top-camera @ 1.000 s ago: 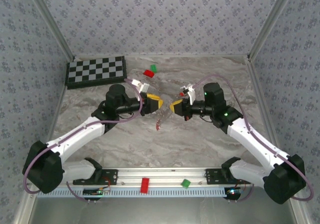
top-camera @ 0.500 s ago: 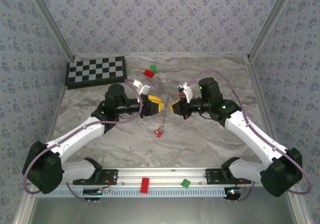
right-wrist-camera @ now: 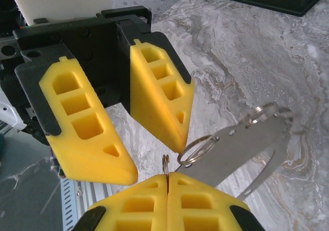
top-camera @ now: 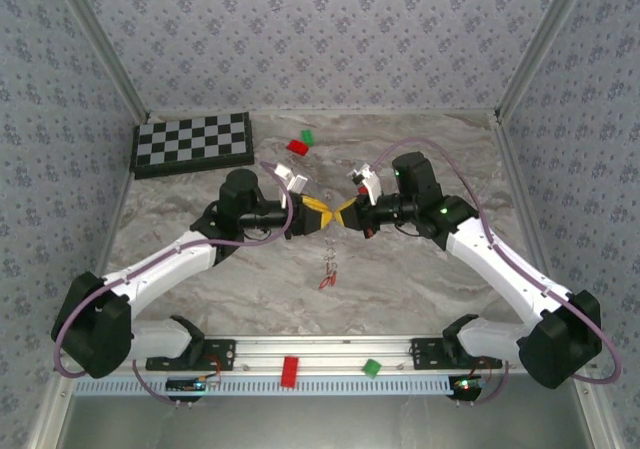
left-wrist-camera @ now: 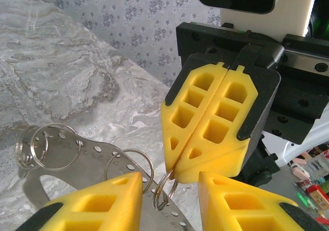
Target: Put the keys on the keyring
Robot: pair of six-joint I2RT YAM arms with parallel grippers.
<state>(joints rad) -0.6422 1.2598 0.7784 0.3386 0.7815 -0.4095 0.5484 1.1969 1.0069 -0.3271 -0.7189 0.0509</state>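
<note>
My two grippers meet tip to tip above the table's middle. The right gripper (top-camera: 347,215) (right-wrist-camera: 168,175) is shut on a small silver split ring (right-wrist-camera: 165,164) of the keyring. The keyring's grey band (left-wrist-camera: 87,156) (right-wrist-camera: 247,146), with holes and more rings, hangs off to one side of the grippers. My left gripper (top-camera: 318,213) (left-wrist-camera: 169,177) is open, its yellow fingers either side of that split ring (left-wrist-camera: 163,192). From the meeting point a thin chain (top-camera: 328,257) drops to a red-headed key (top-camera: 324,282).
A checkered board (top-camera: 192,144) lies at the back left. A red block (top-camera: 297,147) and a green block (top-camera: 308,136) sit behind the grippers. On the front rail (top-camera: 330,354) rest another red block (top-camera: 290,370) and a green one (top-camera: 371,368).
The left gripper has moved slightly toward the right one until their tips meet. The chain with the red key has shifted toward the front. The left jaws have narrowed slightly.
</note>
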